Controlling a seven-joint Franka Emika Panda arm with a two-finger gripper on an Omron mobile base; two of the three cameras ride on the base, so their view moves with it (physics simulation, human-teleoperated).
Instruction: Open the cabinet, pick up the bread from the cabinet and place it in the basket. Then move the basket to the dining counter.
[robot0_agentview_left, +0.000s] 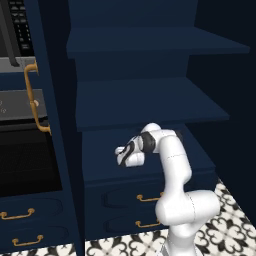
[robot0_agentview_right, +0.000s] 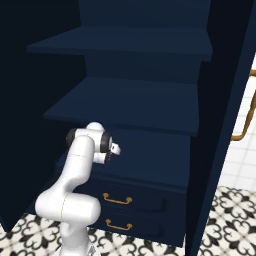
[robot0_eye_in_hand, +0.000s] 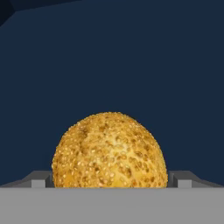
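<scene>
The cabinet (robot0_agentview_left: 150, 102) stands open, its navy shelves (robot0_agentview_right: 125, 102) bare in both base views. My arm reaches onto the lowest shelf, with the hand (robot0_agentview_left: 127, 155) low over the shelf board (robot0_agentview_right: 150, 150). In the hand view the bread (robot0_eye_in_hand: 109, 148), a round golden seeded lump, sits on the navy shelf right in front of the camera. My gripper (robot0_eye_in_hand: 111, 181) is open, one fingertip (robot0_eye_in_hand: 41, 179) at each side of the bread and close to its flanks. The basket and the dining counter are out of view.
Two navy drawers with short brass handles (robot0_agentview_left: 149, 198) sit under the shelf. The left door with its long brass handle (robot0_agentview_left: 31, 100) is swung open, as is the right door (robot0_agentview_right: 225, 125). A dark oven front (robot0_agentview_left: 20, 150) lies to the left. Patterned tiles (robot0_agentview_left: 230, 220) cover the floor.
</scene>
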